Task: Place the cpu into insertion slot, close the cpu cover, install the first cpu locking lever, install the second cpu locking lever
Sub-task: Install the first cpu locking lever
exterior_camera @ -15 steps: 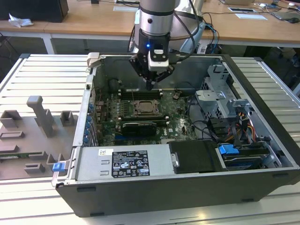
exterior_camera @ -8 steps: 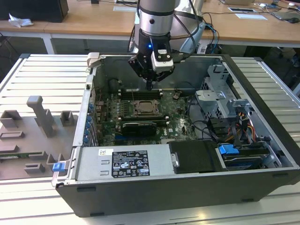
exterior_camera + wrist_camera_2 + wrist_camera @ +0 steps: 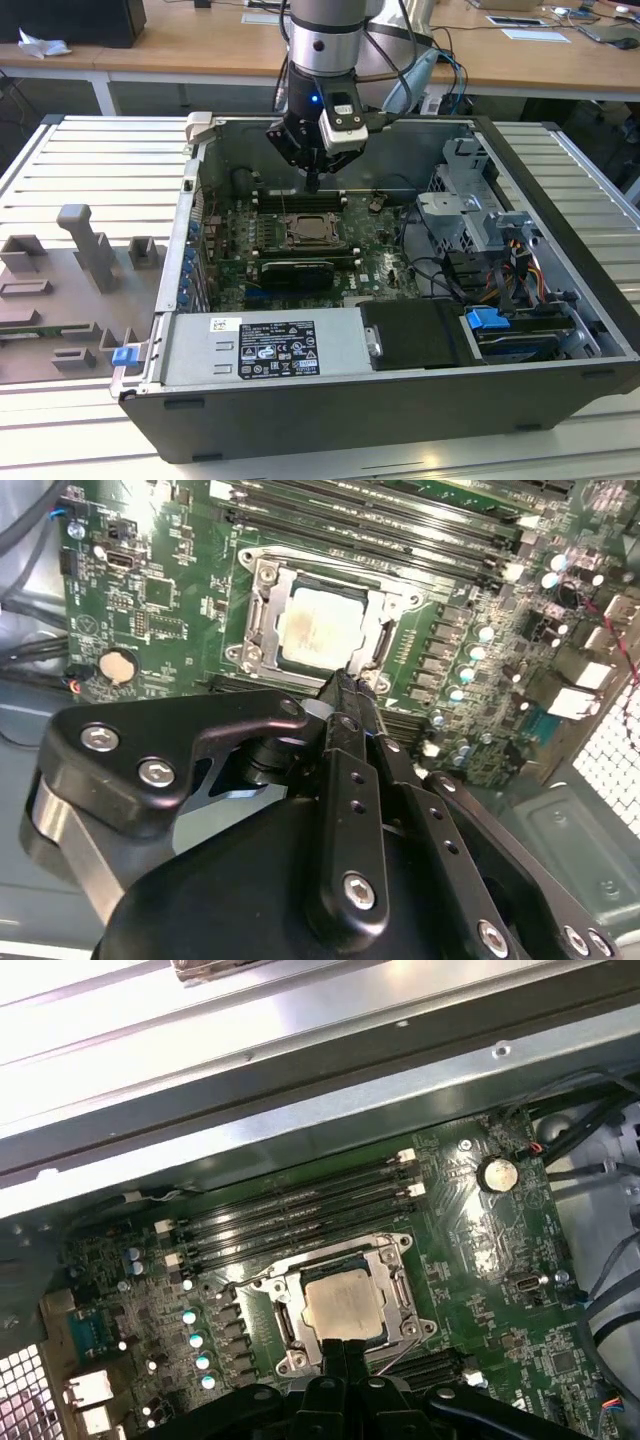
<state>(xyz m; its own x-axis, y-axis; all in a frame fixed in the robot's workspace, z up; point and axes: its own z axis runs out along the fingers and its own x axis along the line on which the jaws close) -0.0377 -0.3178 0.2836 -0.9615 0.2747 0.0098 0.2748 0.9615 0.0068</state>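
Observation:
The cpu (image 3: 320, 628) lies flat in the insertion slot (image 3: 308, 232) on the green motherboard, its pale metal face up. The cpu cover (image 3: 262, 610), a silvery frame, lies down around the chip, which shows through the cut-out. In the first wrist view the cpu (image 3: 345, 1305) and the cpu cover (image 3: 400, 1285) look the same. My gripper (image 3: 313, 183) hangs above the board right over the socket. Its black fingertips (image 3: 345, 685) are pressed together with nothing between them. The locking levers are thin but can be made out beside the socket.
The board sits inside an open black computer case (image 3: 560, 230). Long black memory slots (image 3: 300, 1215) run beside the socket. A drive cage with cables (image 3: 480, 230) fills the exterior view's right, and a power supply (image 3: 270, 345) the front. Grey fixtures (image 3: 90, 250) stand on the table.

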